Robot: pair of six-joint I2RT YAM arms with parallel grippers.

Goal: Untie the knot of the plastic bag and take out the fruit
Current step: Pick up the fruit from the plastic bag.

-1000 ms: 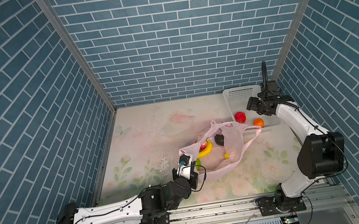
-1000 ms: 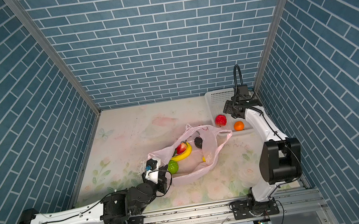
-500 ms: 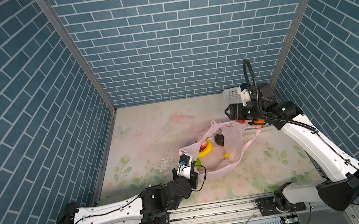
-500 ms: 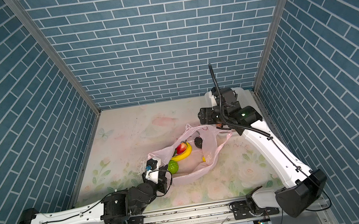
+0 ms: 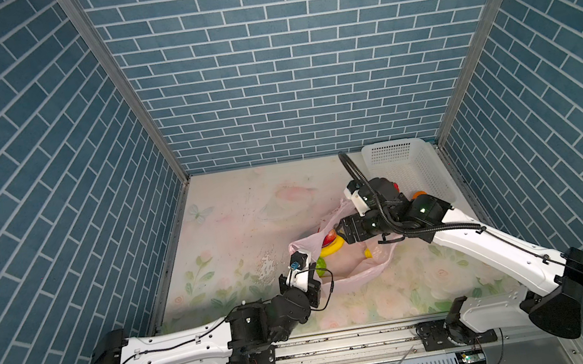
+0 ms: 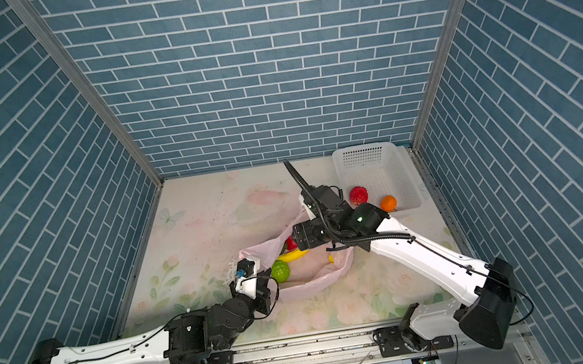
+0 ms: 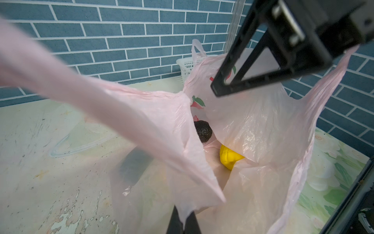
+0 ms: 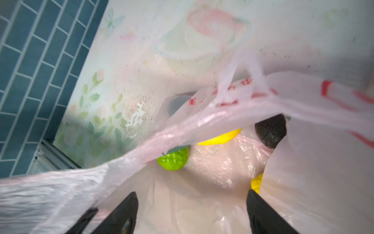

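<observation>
Item 1: thin translucent pink plastic bag (image 5: pixel 357 278) with red lettering. I find it lying just right of centre in the lower part of both top views, on the pale floral tabletop (image 5: pixel 232 214), with its mouth open.

Item 2: left gripper (image 7: pixel 183 219). At the bottom edge of the left wrist view I see its jaws pinched together on the bag's rim, which stretches taut away from them.

Item 3: right gripper (image 8: pixel 192 212). I note its jaws spread wide with nothing between them, pointing into the bag's open mouth.

Item 4: fruit inside the bag. I count a bumpy green round fruit (image 8: pixel 174 160), a curved yellow banana (image 8: pixel 220 137), a dark rough avocado (image 8: pixel 271 131), a small yellow fruit (image 7: pixel 229 159), and a red fruit (image 5: pixel 329 239) just beside the right gripper.

Item 5: white perforated plastic basket (image 6: pixel 368 158), at the upper right of the tabletop. I see a red strawberry (image 6: pixel 358 195) and an orange (image 6: pixel 388 203) in its near end, apart from the bag.
</observation>
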